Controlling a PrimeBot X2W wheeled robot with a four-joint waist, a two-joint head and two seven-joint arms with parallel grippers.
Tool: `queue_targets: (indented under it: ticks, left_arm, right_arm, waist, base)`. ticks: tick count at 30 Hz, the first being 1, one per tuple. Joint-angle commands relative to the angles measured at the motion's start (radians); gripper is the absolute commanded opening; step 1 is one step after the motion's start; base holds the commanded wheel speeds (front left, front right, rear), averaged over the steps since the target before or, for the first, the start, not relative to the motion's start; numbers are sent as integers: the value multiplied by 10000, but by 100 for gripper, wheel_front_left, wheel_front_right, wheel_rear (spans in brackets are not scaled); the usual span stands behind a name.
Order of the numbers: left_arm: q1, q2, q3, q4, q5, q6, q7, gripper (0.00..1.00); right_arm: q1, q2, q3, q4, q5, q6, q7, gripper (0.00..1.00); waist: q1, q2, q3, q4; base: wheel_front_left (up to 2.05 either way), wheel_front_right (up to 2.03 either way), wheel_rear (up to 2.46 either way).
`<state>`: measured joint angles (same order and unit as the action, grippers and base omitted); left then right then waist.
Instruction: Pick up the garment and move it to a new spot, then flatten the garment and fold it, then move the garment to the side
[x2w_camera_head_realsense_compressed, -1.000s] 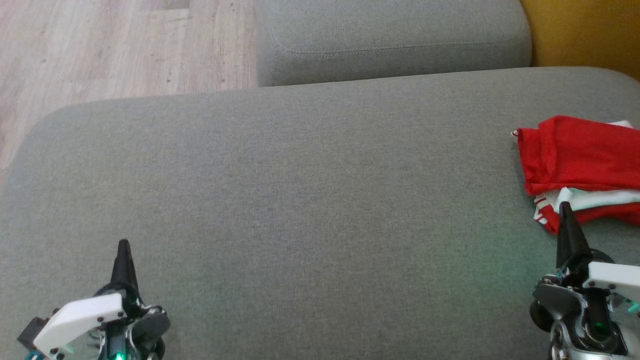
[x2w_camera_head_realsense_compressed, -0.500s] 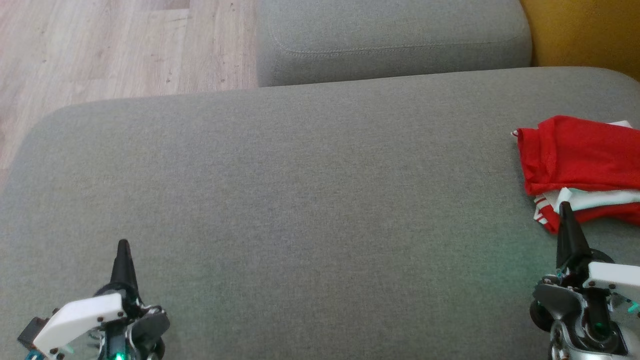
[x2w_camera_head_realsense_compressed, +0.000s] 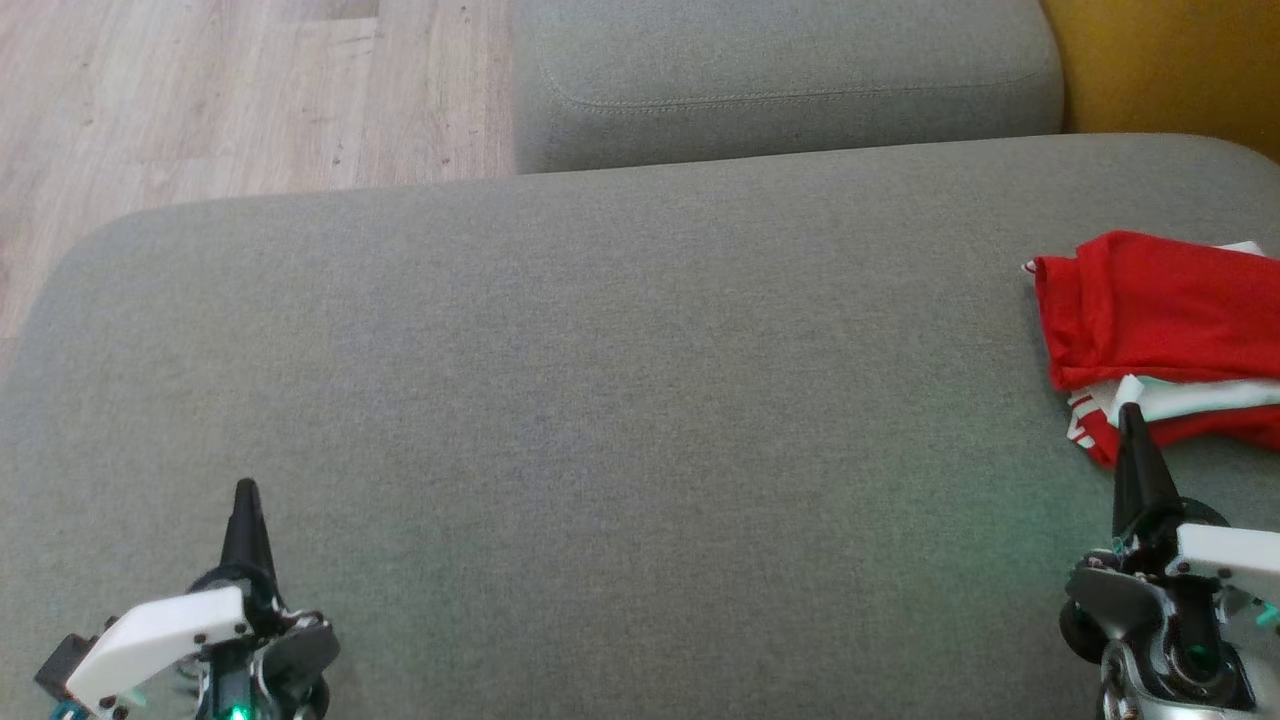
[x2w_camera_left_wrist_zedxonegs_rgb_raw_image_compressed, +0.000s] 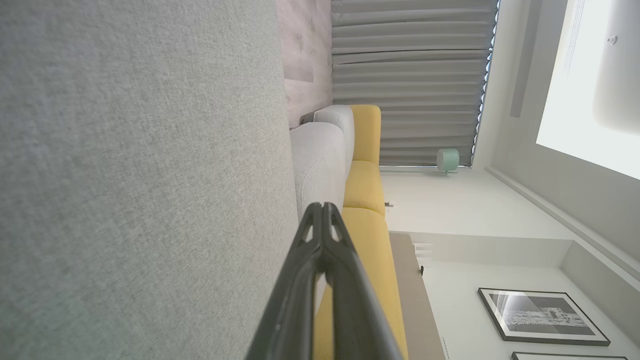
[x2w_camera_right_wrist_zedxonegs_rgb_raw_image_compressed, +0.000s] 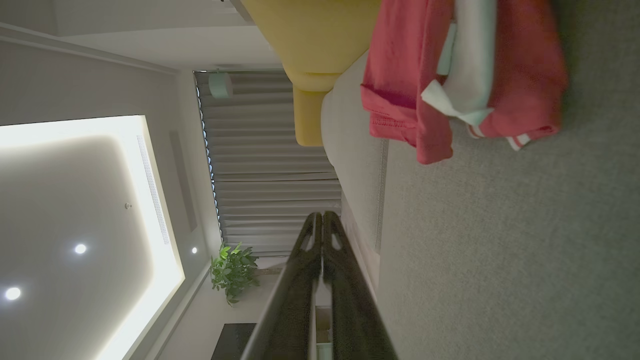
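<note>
A strip of pale wooden floor (x2w_camera_head_realsense_compressed: 200, 90) lay at the far left. In the near left corner the left gripper (x2w_camera_head_realsense_compressed: 245, 488), one of two, pointed away over the large grey seat cushion (x2w_camera_head_realsense_compressed: 600, 400), its two dark fingers pressed together with nothing between them. Beyond that cushion, at the far middle, sat a second, smaller grey cushion (x2w_camera_head_realsense_compressed: 780, 80), making two grey cushions in all. One yellow cushion (x2w_camera_head_realsense_compressed: 1170, 60) stood to its right. The single garment (x2w_camera_head_realsense_compressed: 1160, 300), red with white parts, lay folded in a low pile at the right edge of the large cushion. On its near side the right gripper (x2w_camera_head_realsense_compressed: 1130, 412) pointed at the pile, its fingers likewise closed flat and empty. Its tip overlapped the garment's near edge, but whether the two touched could not be told.
</note>
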<state>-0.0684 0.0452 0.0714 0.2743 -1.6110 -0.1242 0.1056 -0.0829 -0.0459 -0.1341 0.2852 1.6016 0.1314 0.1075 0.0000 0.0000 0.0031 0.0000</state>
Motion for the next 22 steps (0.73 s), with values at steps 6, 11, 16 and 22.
queue_targets:
  ticks: [6,11,16,22]
  left_arm:
    - [-393,83,387,-292,-6,-65,47,0]
    - [-394,81,391,-292,-3,-65,50,0]
    - [-394,79,393,-292,-1,-65,52,0]
    - [-394,77,397,-292,2,-65,55,0]
  right_arm:
    - [-251,-48,199,-405,66,-7,61,0]
    - [-251,-48,199,-405,66,-7,61,0]
    - [-251,-47,198,-405,65,-7,61,0]
    - [-251,-47,197,-405,65,-7,62,0]
  waist:
    - [0,0,0,0]
    - [0,0,0,0]
    - [0,0,0,0]
    - [0,0,0,0]
  base:
    - [0,0,0]
    - [0,0,0]
    - [0,0,0]
    - [0,0,0]
